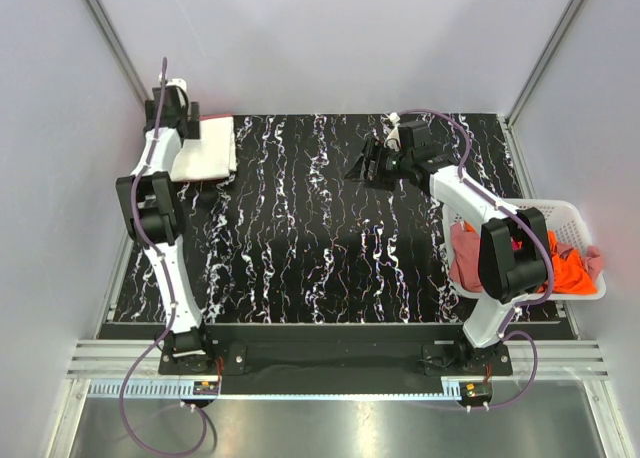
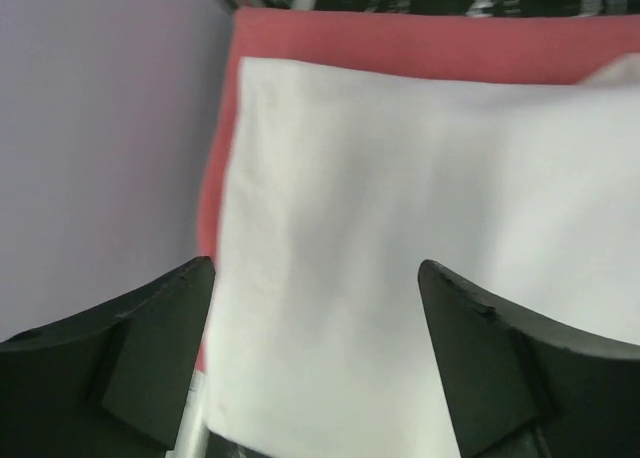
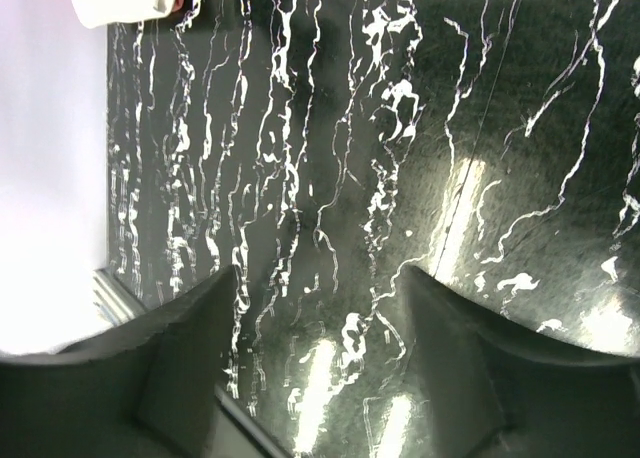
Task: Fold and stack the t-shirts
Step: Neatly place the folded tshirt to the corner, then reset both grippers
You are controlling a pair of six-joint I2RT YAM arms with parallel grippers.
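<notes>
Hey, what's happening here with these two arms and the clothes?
Two robot arms are folding and stacking t-shirts. The left gripper hangs open over a folded cream-white shirt lying on a salmon-pink shirt in the far left corner. The right gripper is open and empty above the table. A pink shirt and an orange shirt wait in the white basket at right.

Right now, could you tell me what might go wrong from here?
The left jaws stand open just over the folded white shirt; pulling away could snag and spoil the fold. That shirt lies on a pink shirt at the far left corner of the table, so a nudge may skew the stack.
</notes>
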